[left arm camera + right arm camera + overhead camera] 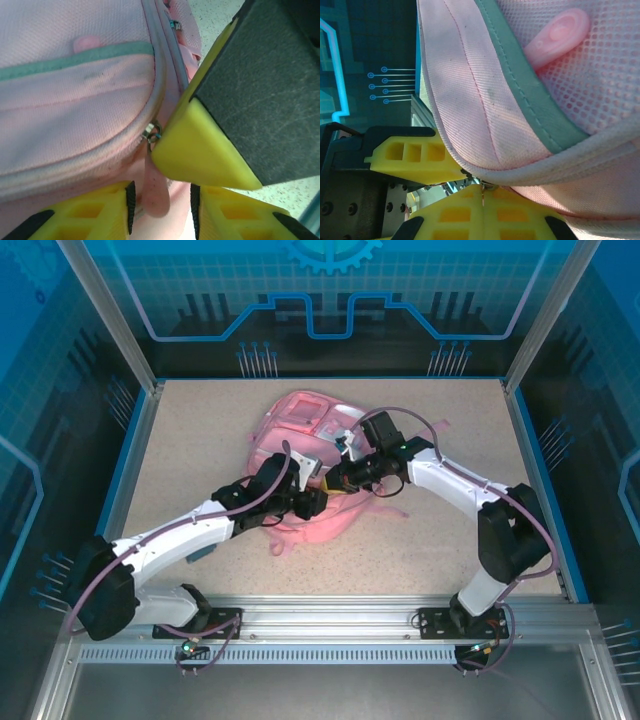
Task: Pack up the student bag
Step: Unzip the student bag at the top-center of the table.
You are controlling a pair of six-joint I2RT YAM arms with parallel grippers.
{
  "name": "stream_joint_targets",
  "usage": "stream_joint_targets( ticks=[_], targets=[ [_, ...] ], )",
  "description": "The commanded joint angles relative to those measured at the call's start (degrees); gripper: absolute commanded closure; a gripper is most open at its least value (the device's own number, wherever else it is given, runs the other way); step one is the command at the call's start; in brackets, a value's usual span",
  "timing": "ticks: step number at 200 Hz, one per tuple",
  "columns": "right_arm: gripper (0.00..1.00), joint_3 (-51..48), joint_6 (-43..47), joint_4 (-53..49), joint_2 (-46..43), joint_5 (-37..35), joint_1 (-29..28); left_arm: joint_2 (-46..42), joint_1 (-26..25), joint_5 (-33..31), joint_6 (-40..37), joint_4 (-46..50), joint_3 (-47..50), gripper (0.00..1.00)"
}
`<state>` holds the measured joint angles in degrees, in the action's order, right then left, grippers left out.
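On the desk (200, 440), right hand (481, 186) clamped shut on the student bag's (300, 425) zip slider (151, 133); at its 6 o'clock, left hand (161, 202) half-open around a pink tab (156, 180).

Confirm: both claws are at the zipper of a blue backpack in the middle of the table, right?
No, the backpack is pink, not blue; the top external view shows it. The left claw and right claw are at its zipper in the middle of the table.
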<state>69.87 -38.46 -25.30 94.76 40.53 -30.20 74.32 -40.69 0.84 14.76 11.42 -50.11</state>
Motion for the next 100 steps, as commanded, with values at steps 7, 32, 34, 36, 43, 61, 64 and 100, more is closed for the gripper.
stream_joint_targets(
  ticks=[7,32,34,36,43,61,64,100],
  targets=[
    [1.00,0.23,-2.68,3.60,0.49,3.78,1.00,0.14,-0.27,-0.85,-6.43,-5.13,0.08,0.69],
    [1.00,0.01,-3.85,4.38,0.68,4.79,1.28,0.85,-0.27,-0.07,-8.99,-6.11,0.71,0.72],
    [1.00,0.01,-3.94,4.38,0.69,4.79,1.32,0.92,-0.29,-0.03,-9.15,-6.14,0.71,0.72],
    [1.00,0.01,-3.98,4.38,0.69,4.83,1.36,0.98,-0.28,-0.02,-9.38,-6.14,0.71,0.72],
    [1.00,0.07,-4.23,4.46,0.77,5.04,1.41,1.16,-0.22,-0.13,-9.89,-6.15,0.71,0.72],
    [1.00,0.10,-4.79,4.68,1.04,5.49,1.68,1.73,-0.27,-0.43,-11.43,-6.63,1.19,0.70],
    [1.00,0.10,-4.91,4.74,1.08,5.56,1.71,1.83,-0.21,-0.45,-11.62,-6.67,1.23,0.69],
    [1.00,0.01,-5.49,4.86,1.30,5.88,2.08,1.97,-0.28,-0.60,-13.50,-7.26,2.09,0.72]
  ],
)
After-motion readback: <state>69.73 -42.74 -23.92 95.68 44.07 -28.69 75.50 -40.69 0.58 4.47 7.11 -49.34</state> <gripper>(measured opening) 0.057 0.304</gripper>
